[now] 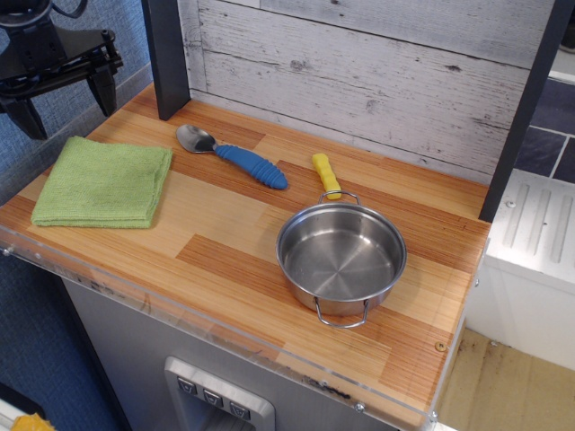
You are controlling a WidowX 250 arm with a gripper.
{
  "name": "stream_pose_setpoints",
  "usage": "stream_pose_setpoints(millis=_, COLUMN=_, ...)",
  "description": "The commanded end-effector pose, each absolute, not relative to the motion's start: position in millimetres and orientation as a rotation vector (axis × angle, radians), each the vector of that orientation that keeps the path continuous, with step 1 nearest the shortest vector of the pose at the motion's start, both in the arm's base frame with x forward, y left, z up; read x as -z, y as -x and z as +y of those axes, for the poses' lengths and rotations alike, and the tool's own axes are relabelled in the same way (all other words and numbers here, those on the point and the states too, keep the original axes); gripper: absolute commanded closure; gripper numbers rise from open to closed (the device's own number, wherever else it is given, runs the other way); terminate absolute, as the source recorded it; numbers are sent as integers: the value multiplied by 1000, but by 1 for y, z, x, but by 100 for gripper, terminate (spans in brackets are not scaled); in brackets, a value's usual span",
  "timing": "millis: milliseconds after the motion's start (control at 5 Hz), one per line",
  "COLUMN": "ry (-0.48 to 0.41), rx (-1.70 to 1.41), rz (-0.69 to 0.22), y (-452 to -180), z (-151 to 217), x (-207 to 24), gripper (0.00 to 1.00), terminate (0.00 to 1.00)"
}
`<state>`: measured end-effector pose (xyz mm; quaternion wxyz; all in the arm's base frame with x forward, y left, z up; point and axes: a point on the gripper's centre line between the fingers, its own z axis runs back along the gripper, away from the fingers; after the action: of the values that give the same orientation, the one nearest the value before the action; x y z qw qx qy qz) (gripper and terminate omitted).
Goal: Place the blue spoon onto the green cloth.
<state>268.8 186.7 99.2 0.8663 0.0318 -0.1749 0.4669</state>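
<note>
The blue spoon (232,156) lies flat on the wooden table top (225,260), silver bowl to the left, ribbed blue handle pointing right. The green cloth (104,182) lies folded at the table's left end, just left of the spoon and apart from it. My gripper (65,101) hangs at the upper left, above and behind the cloth's far corner. Its two black fingers are spread wide and hold nothing.
A steel pot (340,256) with a yellow object behind it stands right of the spoon. A white plank wall (377,72) closes the back, with dark posts at the back left (166,54) and right (526,108). A clear plastic strip edges the front.
</note>
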Motion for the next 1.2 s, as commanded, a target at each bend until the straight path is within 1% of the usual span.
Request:
stream_pose_setpoints(millis=0, ry=-67, rx=-978, rz=-366, y=-269, z=187, x=-99, gripper=0, terminate=0)
stream_pose_setpoints(millis=200, ry=-22, rx=-1010, rz=-364, y=-283, z=162, x=-96, gripper=0, terminate=0)
stream_pose_setpoints(millis=400, ry=3, rx=-1008, rz=-364, y=-301, z=138, x=-91, gripper=0, terminate=0)
stream_pose_setpoints(millis=800, ry=53, rx=-1055, rz=-363, y=-341, z=102, x=-84, gripper=0, terminate=0)
stream_pose_setpoints(millis=1000, ry=59, rx=-1076, rz=-349, y=-361, z=90, x=-78, gripper=0, terminate=0)
